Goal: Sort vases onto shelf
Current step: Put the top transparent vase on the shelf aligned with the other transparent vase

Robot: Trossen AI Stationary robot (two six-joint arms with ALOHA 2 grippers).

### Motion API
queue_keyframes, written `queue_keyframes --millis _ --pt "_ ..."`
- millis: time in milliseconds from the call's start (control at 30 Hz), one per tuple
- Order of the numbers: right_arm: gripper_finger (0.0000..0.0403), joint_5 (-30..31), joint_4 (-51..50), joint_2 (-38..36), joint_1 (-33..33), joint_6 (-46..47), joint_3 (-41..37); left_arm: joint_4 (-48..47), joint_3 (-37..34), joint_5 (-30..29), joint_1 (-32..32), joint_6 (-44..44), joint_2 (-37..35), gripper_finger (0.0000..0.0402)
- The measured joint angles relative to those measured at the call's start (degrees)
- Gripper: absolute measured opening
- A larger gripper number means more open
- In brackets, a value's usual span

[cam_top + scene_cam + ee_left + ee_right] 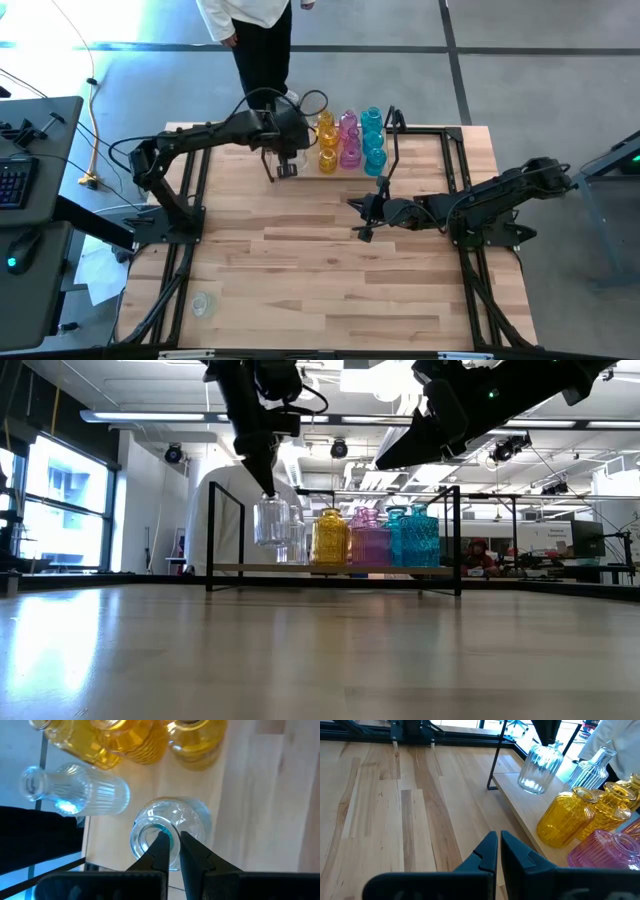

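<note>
My left gripper is shut on a clear glass vase over the left end of the shelf, a light board in a black rod frame at the table's far edge. On the board stand another clear ribbed vase, then yellow vases, pink vases and cyan vases in rows, each on its base. One more clear vase sits near the table's near left corner. My right gripper is shut and hovers over the table's middle, right of centre. My left gripper holds the clear vase by the rim of its mouth, pinched with one finger inside the neck and the other outside. The fingers come from above, pointing down. The vase hangs upright below them, lifted clear of the shelf board.
A person stands just beyond the table's far edge, behind the shelf. The shelf's black upright posts rise beside the held vase. Bare wooden tabletop stretches toward the near edge. A desk with a keyboard lies to the left.
</note>
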Motion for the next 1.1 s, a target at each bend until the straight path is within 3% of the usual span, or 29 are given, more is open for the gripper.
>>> queue_keyframes --millis 400,800,1100 --pt "0.0004 0.00 0.01 0.00 0.01 -0.17 0.00 2.78 0.14 0.04 0.56 2.06 0.39 0.0010" --pt "0.0004 -0.50 0.02 0.02 0.00 -0.13 0.00 -1.66 10.80 -2.26 1.55 4.53 10.15 0.0010" --pt "0.0004 -0.74 0.04 0.02 -0.01 -0.43 0.00 -2.00 11.34 -3.43 2.33 5.51 10.32 0.0009"
